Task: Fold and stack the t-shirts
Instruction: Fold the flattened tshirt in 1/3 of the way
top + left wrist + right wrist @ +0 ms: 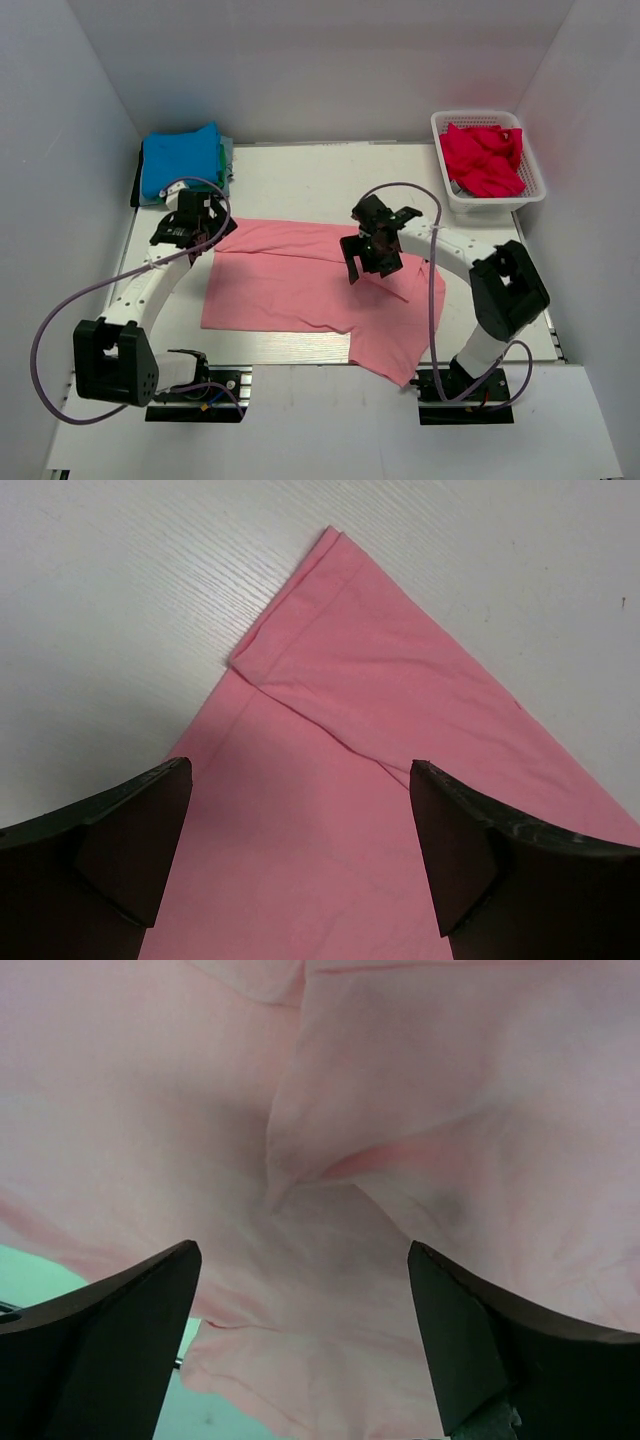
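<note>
A salmon pink t-shirt (pixel 300 282) lies partly folded across the middle of the table, one part hanging over the near edge at right. Over its far left corner (pixel 330 630) my left gripper (pixel 205 228) hovers open, nothing between its fingers (pixel 130 840). My right gripper (pixel 373 262) stands open above the shirt's right half, and pink cloth (pixel 330 1160) fills its wrist view with wrinkles between the spread fingers (pixel 470 1330). A folded blue t-shirt (pixel 180 160) lies at the far left on a green one. A crimson t-shirt (pixel 483 158) is crumpled in the white basket (pixel 534 190).
The white lattice basket stands at the far right corner of the table. White walls enclose the table on three sides. Purple cables loop from both arms over the table.
</note>
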Controlling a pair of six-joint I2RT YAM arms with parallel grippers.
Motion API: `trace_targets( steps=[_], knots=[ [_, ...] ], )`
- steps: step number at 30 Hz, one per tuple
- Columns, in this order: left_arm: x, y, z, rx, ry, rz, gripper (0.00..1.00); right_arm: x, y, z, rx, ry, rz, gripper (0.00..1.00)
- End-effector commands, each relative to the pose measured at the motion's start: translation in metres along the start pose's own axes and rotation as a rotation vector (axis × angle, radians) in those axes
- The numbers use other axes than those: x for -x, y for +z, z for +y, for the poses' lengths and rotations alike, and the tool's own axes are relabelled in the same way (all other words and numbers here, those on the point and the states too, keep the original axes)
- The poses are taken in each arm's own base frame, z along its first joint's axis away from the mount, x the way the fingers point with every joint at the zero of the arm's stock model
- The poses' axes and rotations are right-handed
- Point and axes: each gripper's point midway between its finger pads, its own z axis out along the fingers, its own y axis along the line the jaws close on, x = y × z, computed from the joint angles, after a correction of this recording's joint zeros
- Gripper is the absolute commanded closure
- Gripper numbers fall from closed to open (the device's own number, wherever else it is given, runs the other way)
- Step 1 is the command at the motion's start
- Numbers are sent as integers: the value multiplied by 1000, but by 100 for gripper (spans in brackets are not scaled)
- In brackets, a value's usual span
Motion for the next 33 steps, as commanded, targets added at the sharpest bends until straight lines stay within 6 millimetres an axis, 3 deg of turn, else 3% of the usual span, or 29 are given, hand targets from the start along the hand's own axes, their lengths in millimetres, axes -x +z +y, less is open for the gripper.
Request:
trace_targets(
  steps=[1,4,9,10,15,17,18,21,22,24,25,26,27,32,33],
  knots=[
    [18,-1,-18,-40,2,-29,0,26,-40,-1,-18,-25,-151,10],
    [19,10,-29,-58,2,-14,0,28,-50,-10,-46,3,-198,10],
    [23,32,-50,-120,27,-17,0,55,-56,-32,-86,92,-320,10],
    [15,40,-55,-140,32,14,0,60,-57,-37,-80,113,-339,10],
    [-1,72,-71,-203,45,62,0,80,-37,-74,-58,235,-379,10],
    [-2,84,-69,-192,50,66,0,81,-24,-85,-37,249,-372,10],
    [-17,95,-65,-190,51,122,0,86,-19,-93,-36,258,-385,10],
    [-17,109,-70,-184,53,130,0,89,-5,-119,-62,311,-373,10],
    [-28,118,-64,-162,58,158,0,87,8,-124,-67,324,-349,10],
    [-35,126,-67,-171,60,183,0,90,12,-143,-84,367,-349,10],
    [-39,133,-65,-160,62,198,0,86,27,-149,-92,385,-313,10],
    [-40,136,-66,-155,64,205,0,86,30,-160,-102,415,-307,10],
    [-43,140,-59,-119,59,208,0,93,30,-157,-64,411,-313,10],
    [-35,158,-61,-72,64,193,0,109,60,-186,-111,448,-267,10],
    [-32,161,-62,-67,64,185,0,109,69,-191,-115,448,-252,20]
  ],
)
